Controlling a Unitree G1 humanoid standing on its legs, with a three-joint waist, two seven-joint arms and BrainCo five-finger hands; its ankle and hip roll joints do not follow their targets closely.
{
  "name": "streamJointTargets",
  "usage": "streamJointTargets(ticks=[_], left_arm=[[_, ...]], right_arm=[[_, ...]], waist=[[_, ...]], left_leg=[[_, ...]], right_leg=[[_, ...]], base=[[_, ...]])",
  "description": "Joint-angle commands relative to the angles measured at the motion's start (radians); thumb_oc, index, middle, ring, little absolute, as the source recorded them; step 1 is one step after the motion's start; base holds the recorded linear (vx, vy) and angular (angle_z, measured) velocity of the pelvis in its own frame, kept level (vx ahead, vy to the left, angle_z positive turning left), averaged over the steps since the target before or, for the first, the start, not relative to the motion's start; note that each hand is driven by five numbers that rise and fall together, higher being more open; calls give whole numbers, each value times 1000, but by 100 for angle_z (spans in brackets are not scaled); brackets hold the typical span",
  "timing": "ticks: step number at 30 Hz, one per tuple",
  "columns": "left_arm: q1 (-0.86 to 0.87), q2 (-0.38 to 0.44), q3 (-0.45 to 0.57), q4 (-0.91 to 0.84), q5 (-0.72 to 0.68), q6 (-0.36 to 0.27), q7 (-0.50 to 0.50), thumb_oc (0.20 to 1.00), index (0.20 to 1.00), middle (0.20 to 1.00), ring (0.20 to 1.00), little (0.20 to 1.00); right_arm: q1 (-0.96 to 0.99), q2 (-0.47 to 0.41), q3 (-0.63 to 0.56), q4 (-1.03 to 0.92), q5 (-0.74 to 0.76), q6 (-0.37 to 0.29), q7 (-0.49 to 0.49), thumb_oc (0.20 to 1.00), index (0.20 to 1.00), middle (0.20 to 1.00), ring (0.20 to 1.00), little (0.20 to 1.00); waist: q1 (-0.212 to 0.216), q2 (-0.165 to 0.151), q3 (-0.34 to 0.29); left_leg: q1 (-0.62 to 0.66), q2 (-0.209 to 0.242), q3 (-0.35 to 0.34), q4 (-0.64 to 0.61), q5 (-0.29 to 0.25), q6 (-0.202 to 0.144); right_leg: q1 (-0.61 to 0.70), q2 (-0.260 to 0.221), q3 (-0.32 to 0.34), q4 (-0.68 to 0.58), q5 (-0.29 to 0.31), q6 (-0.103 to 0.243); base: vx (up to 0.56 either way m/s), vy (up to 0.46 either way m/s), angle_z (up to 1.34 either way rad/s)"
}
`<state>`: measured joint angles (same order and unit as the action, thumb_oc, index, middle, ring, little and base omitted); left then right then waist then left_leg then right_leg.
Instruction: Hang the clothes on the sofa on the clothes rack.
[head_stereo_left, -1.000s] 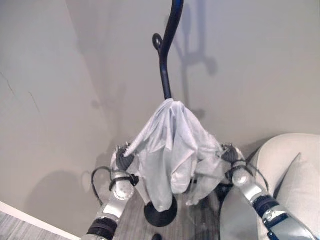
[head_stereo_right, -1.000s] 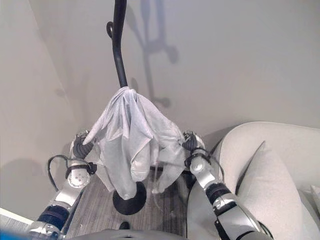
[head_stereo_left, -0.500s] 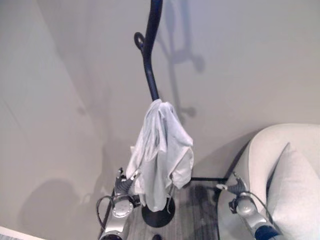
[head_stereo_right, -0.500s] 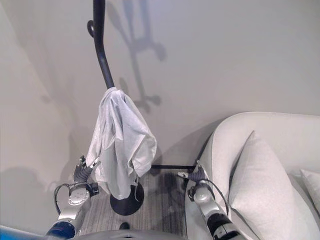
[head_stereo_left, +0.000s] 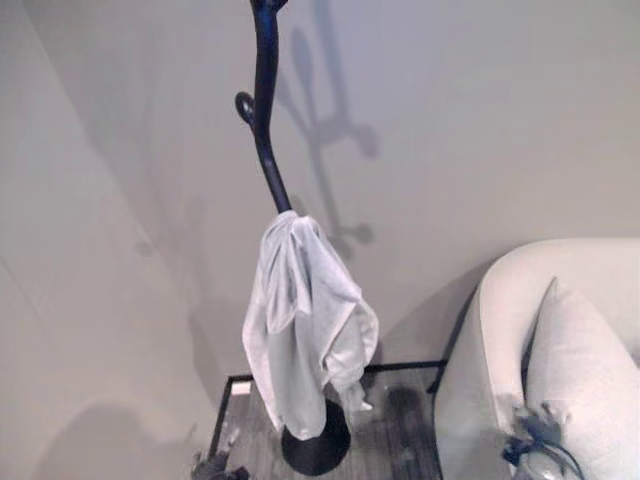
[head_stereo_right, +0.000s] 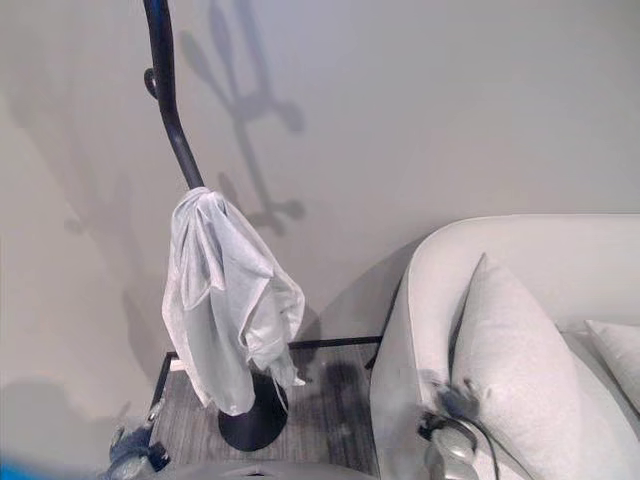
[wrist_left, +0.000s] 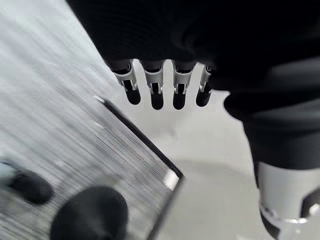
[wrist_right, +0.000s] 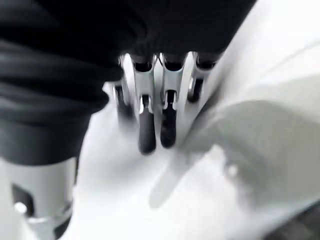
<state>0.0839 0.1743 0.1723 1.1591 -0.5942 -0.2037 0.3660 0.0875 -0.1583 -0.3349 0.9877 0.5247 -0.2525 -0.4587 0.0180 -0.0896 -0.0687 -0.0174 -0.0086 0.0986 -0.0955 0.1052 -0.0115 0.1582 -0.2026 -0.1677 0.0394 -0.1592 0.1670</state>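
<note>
A white shirt (head_stereo_left: 300, 320) hangs bunched on a hook of the black clothes rack (head_stereo_left: 264, 110), draping down to just above the rack's round base (head_stereo_left: 316, 450). Nothing touches it. My left hand (head_stereo_right: 130, 460) is low by the floor, left of the base. In the left wrist view its fingers (wrist_left: 157, 92) are straight and hold nothing. My right hand (head_stereo_right: 445, 440) is low at the sofa's near arm. Its fingers (wrist_right: 155, 125) are straight over the white upholstery, holding nothing.
A white sofa (head_stereo_right: 520, 250) with a pale cushion (head_stereo_right: 510, 360) stands to the right of the rack. The rack stands on a grey floor panel with a black frame (head_stereo_left: 400, 366), close to the wall corner.
Both hands have let go of the shirt and dropped low and apart. The spread shirt has fallen into a narrow hanging bundle. The camera has also shifted.
</note>
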Motion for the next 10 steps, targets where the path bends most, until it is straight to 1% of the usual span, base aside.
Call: streamJointTargets(ticks=[1, 2, 3, 4, 5, 6, 7, 8, 10], left_arm=[[-32, 12, 25, 37, -74, -7, -60, 1000, 1000, 1000, 1000, 1000], [-35, 13, 24, 41, -75, -8, -64, 1000, 1000, 1000, 1000, 1000], [-36, 12, 19, 89, -77, 8, -87, 1000, 1000, 1000, 1000, 1000], [-38, 13, 19, 92, -78, 7, -90, 1000, 1000, 1000, 1000, 1000], [-44, 5, 10, 113, -89, 14, -111, 1000, 1000, 1000, 1000, 1000], [-44, 6, 9, 114, -90, 13, -112, 1000, 1000, 1000, 1000, 1000], [-47, -6, -20, 121, -78, 27, -136, 1000, 1000, 1000, 1000, 1000], [-47, -13, -34, 121, -75, 33, -144, 1000, 1000, 1000, 1000, 1000], [-48, -22, -52, 113, -75, 35, -149, 1000, 1000, 1000, 1000, 1000]], right_arm=[[-16, -27, -51, 172, 241, -28, -31, 1000, 1000, 1000, 1000, 1000], [-21, -34, -52, 186, 250, -32, -19, 1000, 1000, 1000, 1000, 1000], [-26, -23, -85, 326, 370, 1, 25, 1000, 1000, 1000, 1000, 1000], [-30, -29, -85, 339, 378, 1, 37, 1000, 1000, 1000, 1000, 1000], [-33, -23, -91, 446, 433, 48, 74, 1000, 1000, 1000, 1000, 1000], [-35, -27, -91, 454, 437, 49, 81, 1000, 1000, 1000, 1000, 1000], [-40, -25, -98, 551, 481, 100, 114, 1000, 1000, 1000, 1000, 1000], [-45, -20, -98, 579, 492, 117, 118, 1000, 1000, 1000, 1000, 1000], [-52, -10, -99, 604, 519, 132, 126, 1000, 1000, 1000, 1000, 1000]], waist=[[-14, 7, -1], [-12, 7, -1], [-14, 7, -5], [-13, 7, -5], [-12, 9, -7], [-11, 9, -7], [-11, 12, -8], [-11, 14, -8], [-11, 17, -7]], left_leg=[[-41, -19, -22, 49, -98, 12], [-41, -19, -22, 49, -98, 12], [-34, -19, -24, 48, -101, 10], [-35, -18, -23, 48, -101, 10], [-34, -16, -22, 46, -101, 9], [-34, -16, -22, 46, -102, 9], [-31, -14, -23, 45, -104, 8], [-30, -14, -24, 45, -105, 8], [-29, -13, -25, 46, -106, 8]], right_leg=[[16, 29, -35, 56, 64, 0], [16, 29, -35, 56, 64, 0], [19, 29, -31, 53, 61, -1], [18, 29, -31, 52, 62, -1], [21, 30, -29, 46, 59, -1], [21, 30, -29, 45, 59, -2], [24, 31, -30, 42, 52, -2], [25, 31, -31, 42, 49, -2], [26, 32, -32, 40, 46, -3]], base=[[0, 0, 0], [0, 0, 0], [0, 0, 0], [0, 0, 0], [4, -9, -4], [7, -9, -4], [6, 0, -4], [0, 0, 0], [0, 0, 0]])
